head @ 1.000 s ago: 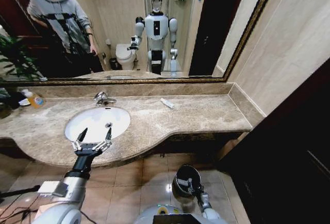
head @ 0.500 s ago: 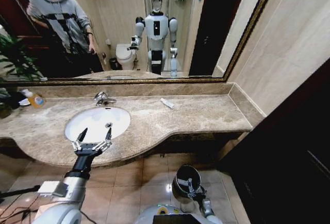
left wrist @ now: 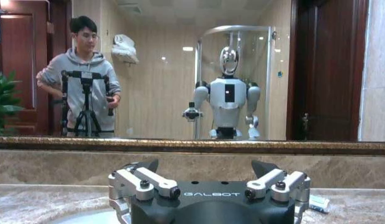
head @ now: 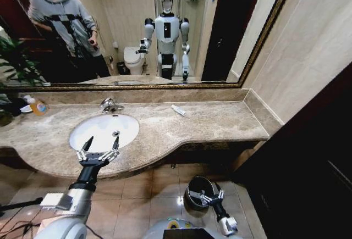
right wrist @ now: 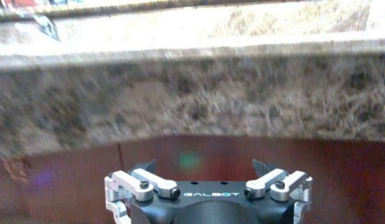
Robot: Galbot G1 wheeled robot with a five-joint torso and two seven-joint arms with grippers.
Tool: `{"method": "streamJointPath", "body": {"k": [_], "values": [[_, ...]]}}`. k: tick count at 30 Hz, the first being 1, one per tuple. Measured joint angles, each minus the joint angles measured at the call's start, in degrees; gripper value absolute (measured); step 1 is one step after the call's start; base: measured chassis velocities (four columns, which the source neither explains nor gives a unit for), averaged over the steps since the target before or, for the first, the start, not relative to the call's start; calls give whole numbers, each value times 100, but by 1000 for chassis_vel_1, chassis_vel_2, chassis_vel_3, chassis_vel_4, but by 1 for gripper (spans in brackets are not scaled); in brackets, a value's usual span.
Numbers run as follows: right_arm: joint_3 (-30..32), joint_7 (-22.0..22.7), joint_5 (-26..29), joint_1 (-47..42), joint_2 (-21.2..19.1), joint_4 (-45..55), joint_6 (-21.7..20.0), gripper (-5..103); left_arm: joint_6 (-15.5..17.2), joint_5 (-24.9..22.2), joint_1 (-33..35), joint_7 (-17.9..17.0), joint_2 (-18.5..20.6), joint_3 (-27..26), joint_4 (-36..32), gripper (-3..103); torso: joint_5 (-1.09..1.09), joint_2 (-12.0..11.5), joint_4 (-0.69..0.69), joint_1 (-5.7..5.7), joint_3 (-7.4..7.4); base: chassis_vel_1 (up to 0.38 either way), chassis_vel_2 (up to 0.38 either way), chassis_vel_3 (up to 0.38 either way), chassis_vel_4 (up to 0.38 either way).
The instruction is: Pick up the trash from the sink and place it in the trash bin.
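A small white tube with blue print [head: 178,110] is lying on the beige marble surface [head: 209,124], well to the right of the white oval sink [head: 104,131] and near the back wall; in the left wrist view its end is peeking out just beside the gripper body [left wrist: 318,203]. The basin itself is looking bare and white inside, with the chrome faucet [head: 110,105] standing at its far rim. The round black trash bin [head: 199,191] is sitting on the tiled floor below the surface's front edge.

The left gripper [head: 99,145] is hovering over the near rim of the sink, its fingers [head: 87,143] spreading wide apart and holding nothing; the left wrist view is showing the same spread [left wrist: 205,166], facing the mirror. The right gripper [head: 212,197] is hanging low beside the bin, right at its rim, its fingers also standing open and empty; its wrist view [right wrist: 205,165] is facing the marble edge of the surface and the dark cabinet front under it.

An orange-yellow bottle [head: 36,105] is standing at the far left of the surface.
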Motion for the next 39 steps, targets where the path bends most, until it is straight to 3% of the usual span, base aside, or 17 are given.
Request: {"method": "streamJointPath", "body": {"k": [8,12,19,21,24,28,30,37,39], "values": [[-14,-59,-119,-877,-13,1917,-39,100,0,0,0,0,0,0,0,100,0,0,1,0,0,0,0,0,0],[-18,-91,-171,-951,5,2238,-127,100,0,0,0,0,0,0,0,100,0,0,1,1,0,0,0,0,0],[-336,-136,337,-860,17,3202,-1188,100,0,0,0,0,0,0,0,100,0,0,1,1,0,0,0,0,0],[-350,-136,362,-813,29,3253,-1296,100,0,0,0,0,0,0,0,100,0,0,1,1,0,0,0,0,0],[-442,-136,480,-342,-13,3513,-2018,100,0,0,0,0,0,0,0,100,-1,0,1,1,1,0,0,0,0],[-468,-108,548,225,-221,3516,-2430,100,0,0,0,0,0,0,0,100,0,0,0,1,1,0,0,0,0],[-576,-73,993,890,-556,3505,-2921,100,0,0,0,0,0,0,0,100,0,-1,2,2,1,0,0,0,0],[-818,-61,1342,2061,-1051,2938,-3270,100,0,0,0,0,0,0,0,100,1,-1,1,2,1,0,0,0,0],[-1087,8,1517,2785,-1244,2513,-3361,100,0,0,0,0,0,0,0,100,1,-1,1,2,2,0,0,0,0]]}}
